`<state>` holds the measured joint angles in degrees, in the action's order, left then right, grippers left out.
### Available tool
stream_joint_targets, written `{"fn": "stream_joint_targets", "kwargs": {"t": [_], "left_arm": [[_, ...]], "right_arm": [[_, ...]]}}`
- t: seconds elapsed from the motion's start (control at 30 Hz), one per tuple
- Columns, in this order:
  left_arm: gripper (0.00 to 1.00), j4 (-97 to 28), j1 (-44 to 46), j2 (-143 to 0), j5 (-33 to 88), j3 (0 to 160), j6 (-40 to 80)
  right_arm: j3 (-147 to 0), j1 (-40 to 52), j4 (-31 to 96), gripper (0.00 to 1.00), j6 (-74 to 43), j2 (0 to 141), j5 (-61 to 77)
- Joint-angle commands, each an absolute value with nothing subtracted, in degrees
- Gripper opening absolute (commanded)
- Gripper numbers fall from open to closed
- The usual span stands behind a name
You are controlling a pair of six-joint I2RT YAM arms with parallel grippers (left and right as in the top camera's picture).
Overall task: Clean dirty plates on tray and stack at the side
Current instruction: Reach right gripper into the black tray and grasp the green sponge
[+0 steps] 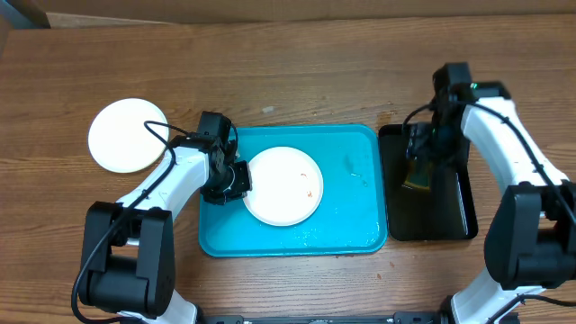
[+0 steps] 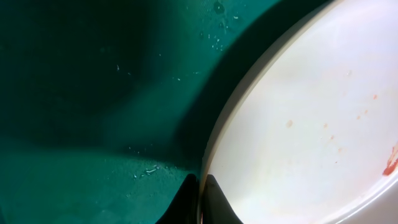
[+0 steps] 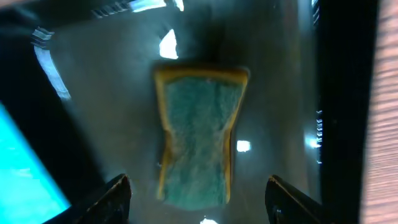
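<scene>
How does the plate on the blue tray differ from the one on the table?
The tray plate has orange-red smudges; the table plate looks spotless. The left gripper is shut on the tray plate's left rim; nothing touches the table plate. The tray plate lies in the turquoise tray, the table plate on the wooden table. Both are round and white.

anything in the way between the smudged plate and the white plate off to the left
Only the tray's raised rim, which the smudged plate must clear; nothing else visible before the white plate. The left gripper pinches its edge.
</scene>
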<state>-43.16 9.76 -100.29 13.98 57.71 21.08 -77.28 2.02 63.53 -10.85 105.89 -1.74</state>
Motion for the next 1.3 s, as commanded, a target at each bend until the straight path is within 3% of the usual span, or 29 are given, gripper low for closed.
{"fn": "stream_joint_targets", "kwargs": {"t": [0.0,0.1,0.2,0.23,0.33,0.37,0.4,0.47,0.5,0.57,1.17,1.2,1.23,1.27], "left_arm": [[0.04,-43.0,9.8,-100.0,14.7,57.7,21.4],[0.04,-43.0,9.8,-100.0,14.7,57.7,21.4],[0.04,-42.9,9.8,-100.0,14.7,57.7,21.4],[0.04,-43.0,9.8,-100.0,14.7,57.7,21.4],[0.05,-43.0,9.8,-100.0,14.7,57.7,21.4],[0.05,-43.0,9.8,-100.0,14.7,57.7,21.4],[0.06,-43.0,9.8,-100.0,14.7,57.7,21.4],[0.06,-43.0,9.8,-100.0,14.7,57.7,21.4],[0.07,-43.0,9.8,-100.0,14.7,57.7,21.4],[0.08,-43.0,9.8,-100.0,14.7,57.7,21.4],[0.09,-43.5,9.8,-100.0,14.7,57.7,21.4],[0.09,-43.5,9.8,-100.0,14.7,57.7,21.4],[0.09,-43.5,9.8,-100.0,14.7,57.7,21.4],[0.09,-43.4,9.8,-100.0,14.7,57.7,21.4]], "right_arm": [[-71.5,2.2,59.8,0.7,-12.0,105.7,-2.6],[-66.6,2.2,55.2,0.7,-12.0,105.7,-0.7],[-63.5,2.2,51.8,0.62,-12.0,105.7,0.8],[-62.9,2.2,51.2,0.54,-12.0,105.7,1.0],[-62.6,2.2,51.1,0.06,-12.0,105.7,1.0],[-62.6,2.2,51.2,0.04,-12.0,105.7,1.0],[-62.6,2.2,51.3,0.05,-12.0,105.7,1.0],[-62.6,2.2,51.3,0.43,-12.0,105.7,1.0],[-62.6,2.2,51.5,0.55,-12.0,105.7,1.0],[-62.6,2.2,51.5,0.62,-12.0,105.7,1.0],[-66.9,2.1,47.4,0.63,-11.5,105.7,0.9],[-66.9,2.1,47.4,0.61,-11.5,105.7,0.9],[-66.8,2.1,47.4,0.49,-11.5,105.7,0.9],[-66.8,2.1,47.4,0.22,-11.5,105.7,0.9]]}}
